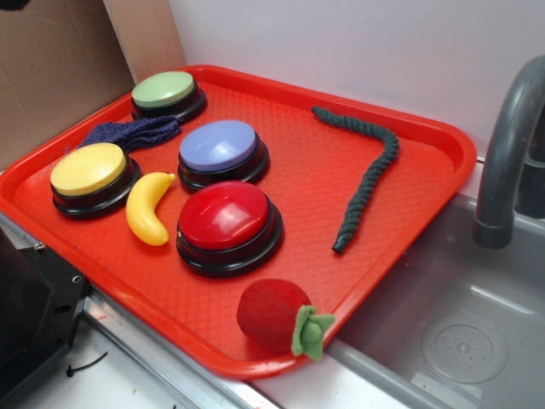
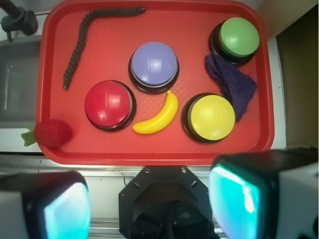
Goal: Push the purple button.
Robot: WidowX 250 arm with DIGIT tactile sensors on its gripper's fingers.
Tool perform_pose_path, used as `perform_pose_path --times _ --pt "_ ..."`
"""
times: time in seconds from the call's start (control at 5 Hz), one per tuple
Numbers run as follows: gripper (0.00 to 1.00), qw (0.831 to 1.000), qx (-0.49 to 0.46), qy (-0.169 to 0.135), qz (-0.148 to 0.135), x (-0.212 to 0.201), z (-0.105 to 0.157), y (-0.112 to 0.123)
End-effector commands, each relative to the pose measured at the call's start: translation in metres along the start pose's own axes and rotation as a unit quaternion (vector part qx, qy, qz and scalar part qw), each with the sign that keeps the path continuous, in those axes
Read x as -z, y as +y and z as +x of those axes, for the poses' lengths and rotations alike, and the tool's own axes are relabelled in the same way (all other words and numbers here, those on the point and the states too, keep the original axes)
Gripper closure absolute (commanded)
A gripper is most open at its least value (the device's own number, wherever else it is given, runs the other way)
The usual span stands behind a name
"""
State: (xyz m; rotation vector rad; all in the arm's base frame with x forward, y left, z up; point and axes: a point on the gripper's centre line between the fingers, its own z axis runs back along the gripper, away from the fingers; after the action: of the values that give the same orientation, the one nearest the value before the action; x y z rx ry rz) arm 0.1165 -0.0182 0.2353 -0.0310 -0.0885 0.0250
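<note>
The purple button (image 1: 220,146) (image 2: 154,64), a lavender dome on a black base, sits near the middle of the red tray (image 1: 409,183) (image 2: 55,74). A red button (image 1: 226,219) (image 2: 108,103) stands just in front of it. My gripper (image 2: 149,199) shows clearly only in the wrist view, high above the tray's near edge and well back from the purple button. Its two fingers (image 2: 67,211) with teal pads stand wide apart with nothing between them. The exterior view shows just a tip of the gripper, at the top left corner.
Also on the tray: a yellow button (image 1: 88,170) (image 2: 212,117), a green button (image 1: 163,90) (image 2: 239,37), a plastic banana (image 1: 149,207) (image 2: 158,117), a dark purple knitted cloth (image 1: 132,131) (image 2: 232,84), a dark green rope (image 1: 366,170) (image 2: 82,35) and a red plush strawberry (image 1: 277,315) (image 2: 51,133). A sink with faucet (image 1: 507,153) lies right.
</note>
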Motion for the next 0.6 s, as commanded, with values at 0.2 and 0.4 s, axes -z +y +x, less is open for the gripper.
perform_pose_path --times 0.2,0.4 --pt "0.00 1.000 0.003 -0.001 0.023 0.035 0.048 0.022" --pt "0.00 0.998 -0.004 -0.018 0.061 0.069 0.082 0.027"
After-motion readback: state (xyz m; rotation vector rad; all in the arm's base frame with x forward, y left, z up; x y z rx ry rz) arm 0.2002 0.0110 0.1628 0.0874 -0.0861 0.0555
